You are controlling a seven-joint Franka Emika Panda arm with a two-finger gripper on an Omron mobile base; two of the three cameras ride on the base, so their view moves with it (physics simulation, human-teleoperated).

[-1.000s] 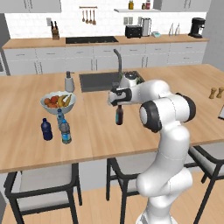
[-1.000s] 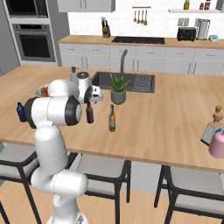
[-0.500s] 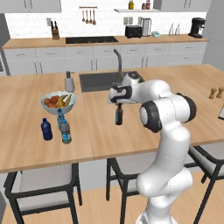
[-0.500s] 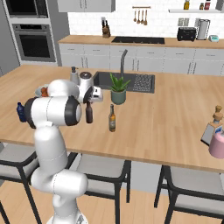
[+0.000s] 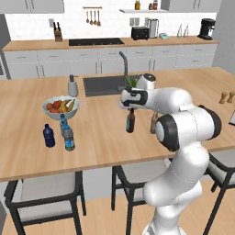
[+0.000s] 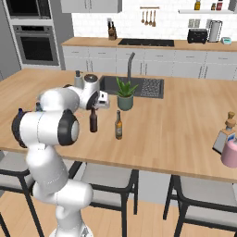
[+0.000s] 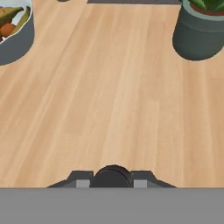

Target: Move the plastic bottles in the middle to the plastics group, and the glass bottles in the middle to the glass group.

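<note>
Pincer (image 7: 112,177) clamps the dark brown bottle (image 5: 131,122) neck from above.

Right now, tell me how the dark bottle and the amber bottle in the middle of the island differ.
The dark bottle is near-black; the amber bottle is lighter brown with a pale label. The gripper is shut on the dark bottle's neck, while the amber bottle stands free. Both are slim, long-necked and upright.
</note>
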